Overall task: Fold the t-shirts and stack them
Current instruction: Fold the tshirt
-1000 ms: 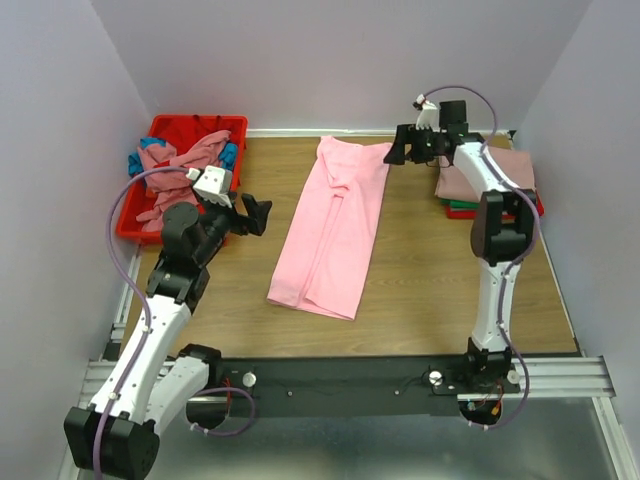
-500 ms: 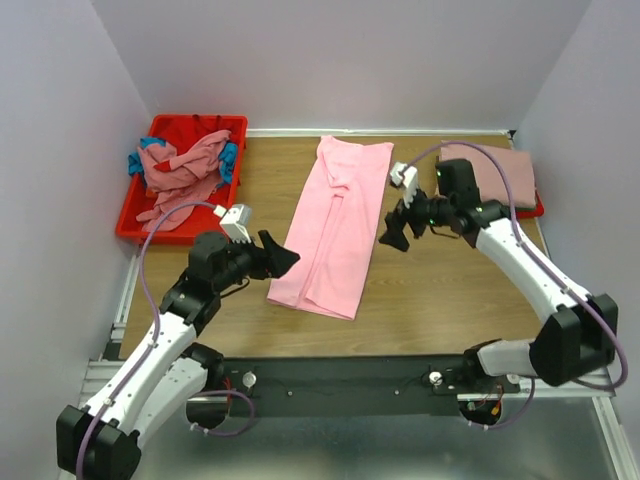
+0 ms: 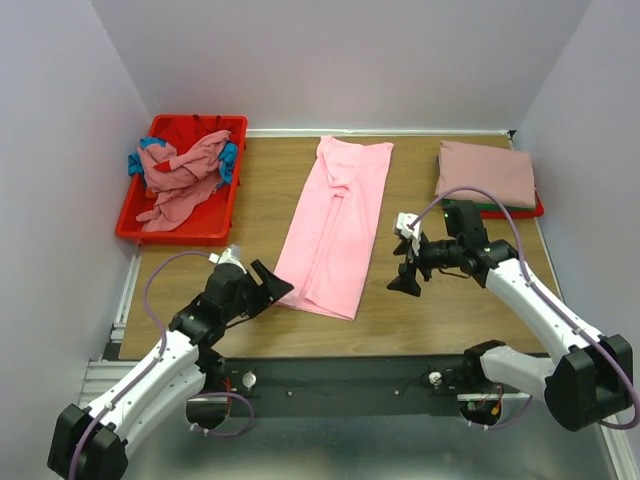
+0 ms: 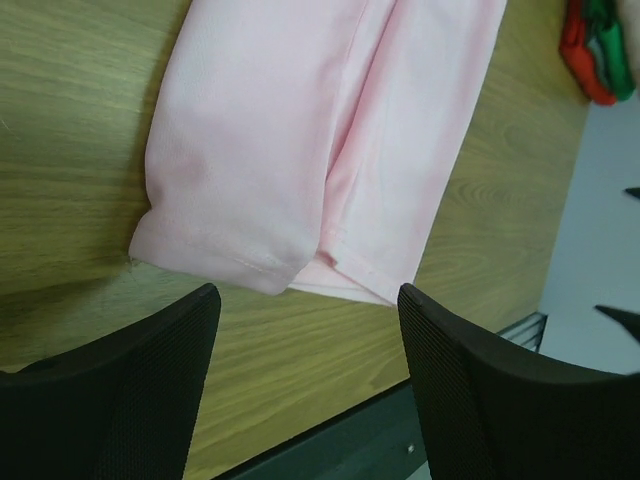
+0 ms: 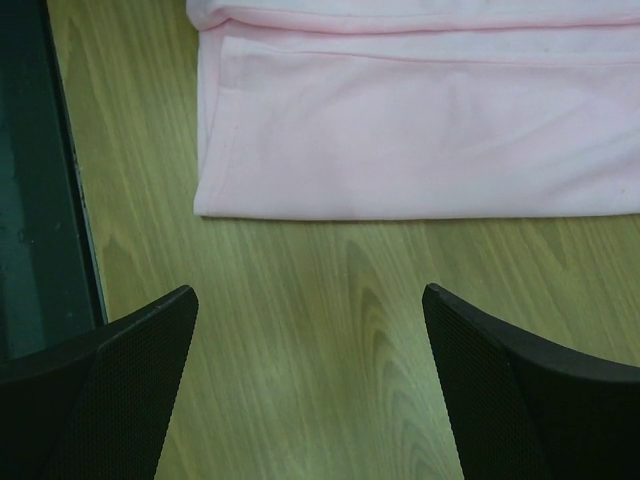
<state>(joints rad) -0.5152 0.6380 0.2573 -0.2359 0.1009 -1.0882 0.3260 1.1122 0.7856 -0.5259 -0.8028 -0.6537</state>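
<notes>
**A:** From above, where do we stand?

**B:** We have a folded stack [image 3: 487, 170] at the far right of the table [image 3: 430, 310]. It has dusty rose on top and green and red edges beneath, so we judge several shirts done. The pink t-shirt [image 3: 335, 225] lies in the middle, folded lengthwise into a long strip, with its crosswise folds not yet made. The red bin [image 3: 150, 225] at the far left holds a crumpled heap [image 3: 185, 170] of dusty rose and teal shirts, all unfolded.

**A:** And our grippers?

**B:** The left gripper [image 3: 268, 283] sits just beside the strip's near left corner. The right gripper [image 3: 405, 268] is near its right edge. Both are spread and empty.

**A:** What does the left wrist view give us?

**B:** Our fingers [image 4: 120, 390] stand wide apart with nothing between them. The strip's near hem lies just ahead, its layers showing at the corner.

**A:** And the right wrist?

**B:** Much the same: the fingers [image 5: 110, 390] are wide open above the table, and the strip's near corner lies just beyond them, untouched.

**A:** So what is left?

**B:** We reckon we must finish folding the pink one, put it on the stack, then work through the bin.
</notes>
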